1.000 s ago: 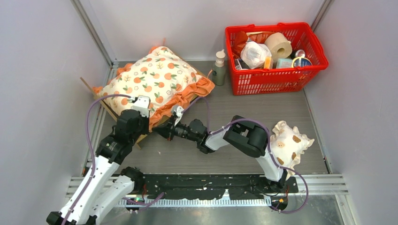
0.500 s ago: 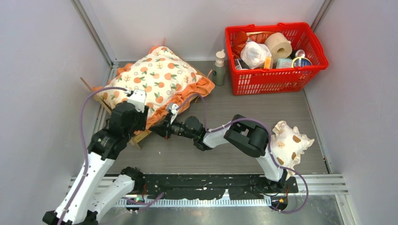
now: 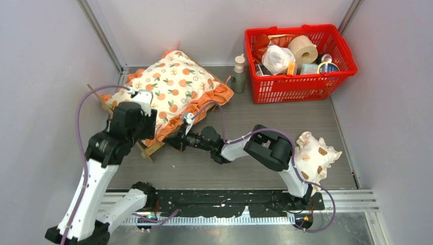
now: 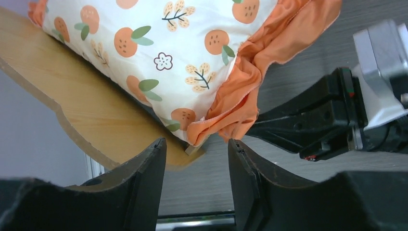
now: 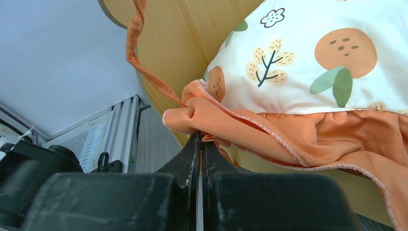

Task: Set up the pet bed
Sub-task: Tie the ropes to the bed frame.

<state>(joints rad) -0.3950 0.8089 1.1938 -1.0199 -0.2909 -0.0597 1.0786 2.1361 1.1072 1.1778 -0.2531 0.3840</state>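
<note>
At far-left of counter (image 3: 286, 122), bed (image 4: 72, 110) lies askew under cushion (image 3: 168, 87). L hand (image 4: 197, 149) released, 2 fingers apart, just by bed's near corner. R hand (image 5: 199, 144) clenched on cushion's orange frill.

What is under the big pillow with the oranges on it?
The wooden pet bed is under the cushion. Its light-wood edges stick out at the left and at the near corner. The bed's floor is covered by the cushion, so it cannot be seen.
</note>
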